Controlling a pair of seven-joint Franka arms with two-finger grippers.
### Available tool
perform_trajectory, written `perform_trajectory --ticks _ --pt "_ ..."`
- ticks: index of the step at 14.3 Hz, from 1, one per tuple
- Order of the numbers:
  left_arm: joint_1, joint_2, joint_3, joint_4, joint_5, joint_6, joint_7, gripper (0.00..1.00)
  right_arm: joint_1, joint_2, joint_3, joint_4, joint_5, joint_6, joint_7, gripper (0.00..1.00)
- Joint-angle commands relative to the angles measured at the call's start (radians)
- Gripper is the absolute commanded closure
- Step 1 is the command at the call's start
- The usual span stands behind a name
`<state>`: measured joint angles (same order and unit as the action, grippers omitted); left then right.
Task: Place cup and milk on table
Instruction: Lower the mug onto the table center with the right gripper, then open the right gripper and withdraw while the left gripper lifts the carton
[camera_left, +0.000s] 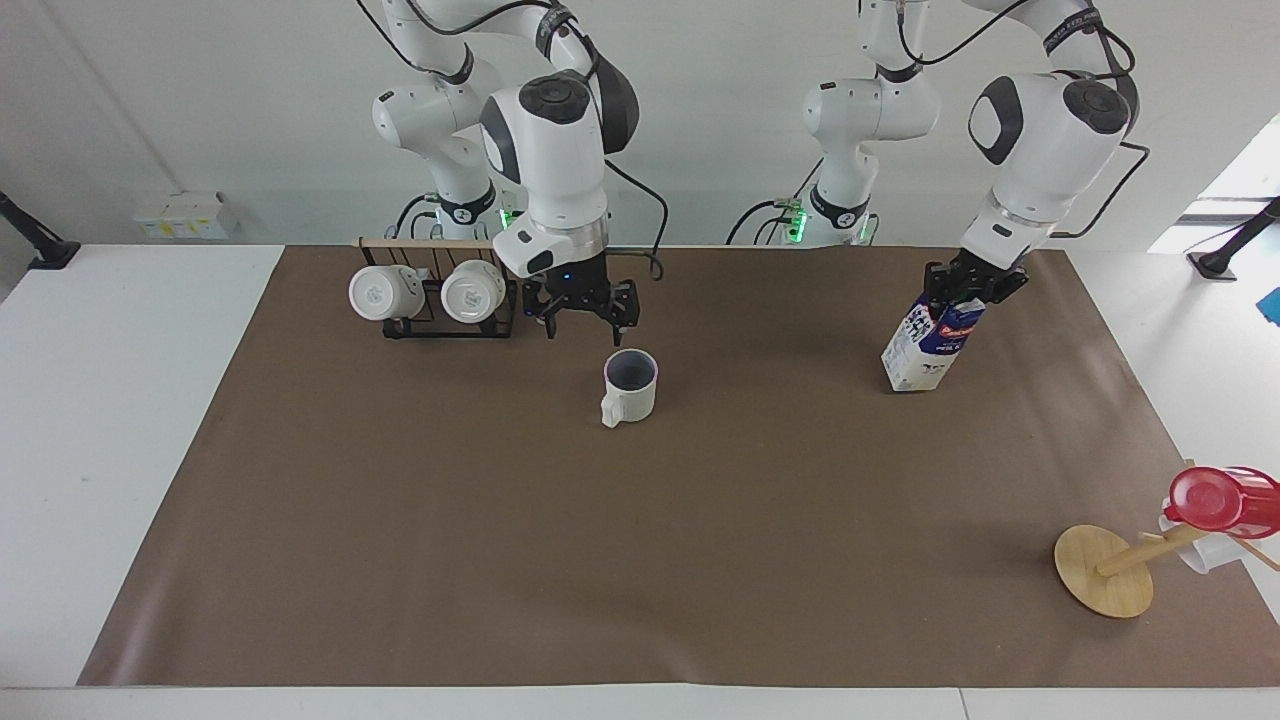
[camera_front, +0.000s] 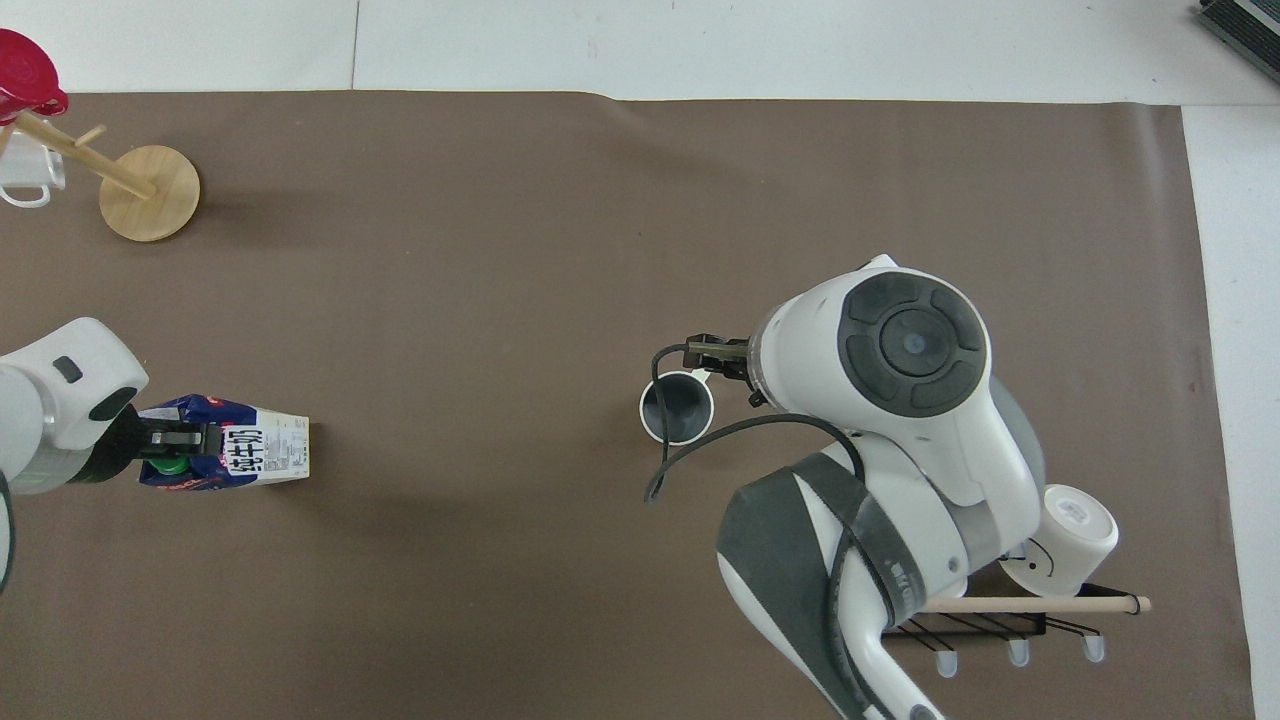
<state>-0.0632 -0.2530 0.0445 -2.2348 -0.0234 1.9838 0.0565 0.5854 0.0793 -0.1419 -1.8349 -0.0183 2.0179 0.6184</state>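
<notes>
The cup (camera_left: 630, 385), cream-white with a dark inside, stands upright on the brown paper of the table (camera_left: 640, 560), its handle away from the robots. It also shows in the overhead view (camera_front: 677, 408). My right gripper (camera_left: 590, 324) is open and empty, raised above the paper between the cup and the mug rack. My left gripper (camera_left: 968, 284) is shut on the top of the milk (camera_left: 925, 348), which leans with its base at the paper. The milk also shows in the overhead view (camera_front: 240, 455), where the left gripper (camera_front: 165, 441) is by the green cap.
A black wire rack (camera_left: 440, 318) with two white mugs lying base-out stands near the right arm's base. A wooden disc stand (camera_left: 1103, 570) with a red cup (camera_left: 1220, 498) on its peg sits at the left arm's end, far from the robots.
</notes>
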Motion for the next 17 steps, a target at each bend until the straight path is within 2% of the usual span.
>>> perform_trajectory --ticks 1,3,7,13,17 --pt "-0.006 0.009 0.001 0.033 0.016 -0.037 -0.014 0.58 -0.067 -0.071 0.004 -0.035 0.023 -0.062 -0.118 0.00" --pt "-0.013 0.011 -0.009 0.084 0.016 -0.101 -0.068 0.58 -0.113 -0.107 0.004 -0.044 0.023 -0.146 -0.184 0.00" --pt "-0.110 0.021 -0.011 0.191 0.016 -0.226 -0.187 0.58 -0.203 -0.160 0.002 -0.070 0.021 -0.231 -0.250 0.00" --pt "-0.326 0.023 -0.014 0.230 0.010 -0.227 -0.430 0.57 -0.350 -0.187 0.002 -0.104 0.018 -0.294 -0.364 0.00" --pt "-0.414 0.067 -0.017 0.303 -0.003 -0.235 -0.532 0.57 -0.456 -0.197 0.002 -0.129 0.018 -0.295 -0.483 0.00"
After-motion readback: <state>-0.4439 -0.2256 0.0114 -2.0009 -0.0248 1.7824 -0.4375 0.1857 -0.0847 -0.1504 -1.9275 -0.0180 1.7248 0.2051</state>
